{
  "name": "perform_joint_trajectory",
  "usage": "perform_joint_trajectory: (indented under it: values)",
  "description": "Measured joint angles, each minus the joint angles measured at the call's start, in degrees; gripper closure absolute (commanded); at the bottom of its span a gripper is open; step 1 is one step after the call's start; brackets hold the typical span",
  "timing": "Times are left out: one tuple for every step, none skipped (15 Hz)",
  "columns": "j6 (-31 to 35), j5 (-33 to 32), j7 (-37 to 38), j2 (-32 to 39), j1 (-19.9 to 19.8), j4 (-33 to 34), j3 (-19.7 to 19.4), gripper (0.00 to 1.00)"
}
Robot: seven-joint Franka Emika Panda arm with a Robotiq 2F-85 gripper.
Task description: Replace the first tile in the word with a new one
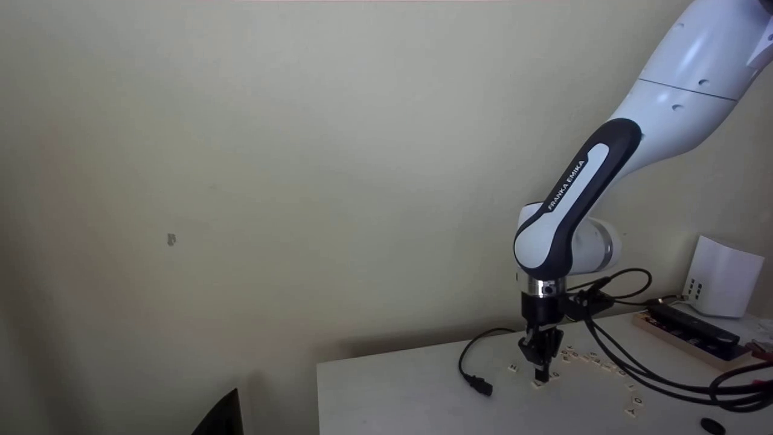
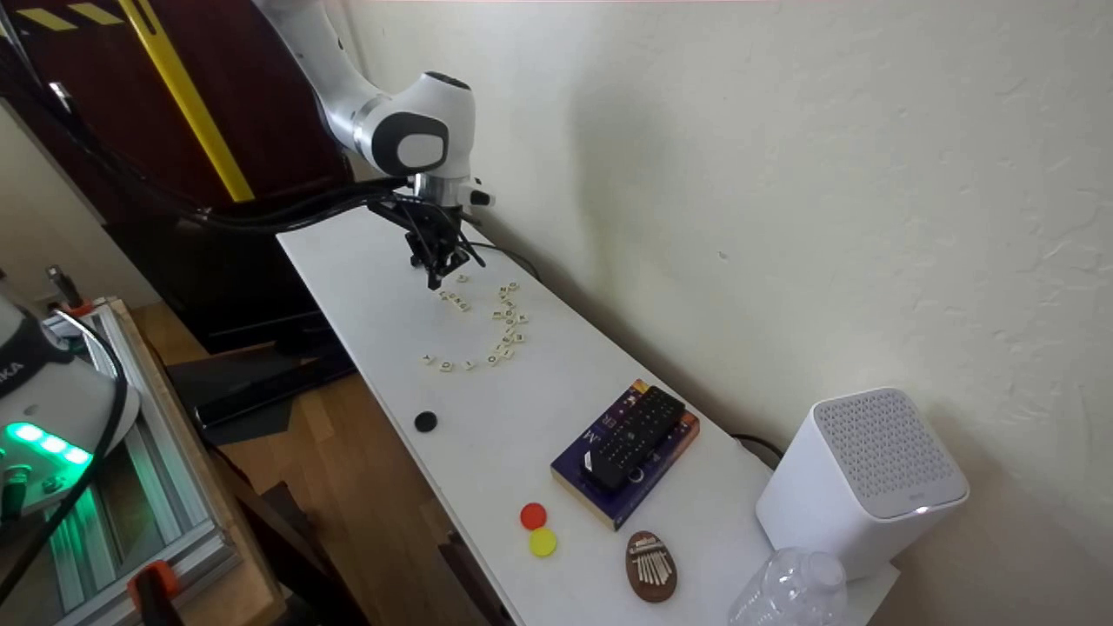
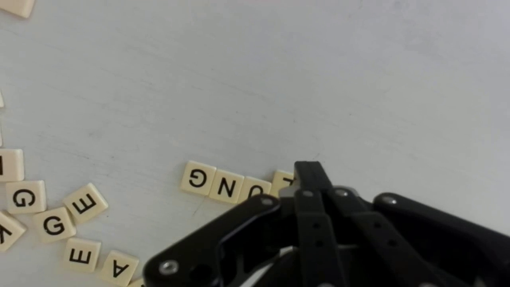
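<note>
First tile [image 3: 282, 181] sits out of line beside the U [image 3: 256, 185], part-hidden by our pressed-together claw [image 3: 312, 173], so we guess the swap made, straightening undone.

This looks like a robot lab in an ordinary room; whether home or office, I cannot tell. Across the wooden floor [image 2: 361, 478] from the white table [image 2: 487, 426], a robot's base [image 2: 83, 404] with green lights [image 2: 53, 443] sits on a bench [image 2: 246, 589] with a metal frame [image 2: 165, 461] and a clamp [image 2: 158, 582]. A robot arm [image 2: 435, 113] reaches over the table. On the table lie household things: letter tiles [image 3: 198, 177], a book [image 2: 600, 500] under a remote control [image 2: 635, 435], a thumb piano [image 2: 650, 567].
</note>
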Motion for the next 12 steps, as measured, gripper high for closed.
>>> perform_joint_trajectory:
  values:
    - [0.0,0.0,0.03,-0.14,0.07,-0.13,-0.03,1.0]
    - [0.0,0.0,0.03,-0.19,0.1,-0.19,-0.05,1.0]
    - [0.01,0.0,0.03,-0.19,0.13,-0.2,-0.1,1.0]
    - [0.1,0.0,0.03,-0.19,0.13,-0.23,-0.16,1.0]
    - [0.29,0.0,0.03,-0.19,0.13,-0.29,-0.21,1.0]
    - [0.44,0.0,0.04,-0.19,0.13,-0.34,-0.28,1.0]
    - [0.68,0.0,0.04,-0.19,0.13,-0.41,-0.37,1.0]
    - [0.98,0.0,0.04,-0.18,0.13,-0.5,-0.47,1.0]
    - [1.18,0.0,0.04,-0.17,0.13,-0.55,-0.56,1.0]
    - [1.42,0.0,0.04,-0.17,0.13,-0.62,-0.63,1.0]
    - [1.68,0.0,0.04,-0.17,0.13,-0.67,-0.68,1.0]
    - [1.92,0.0,0.04,-0.17,0.13,-0.73,-0.71,1.0]
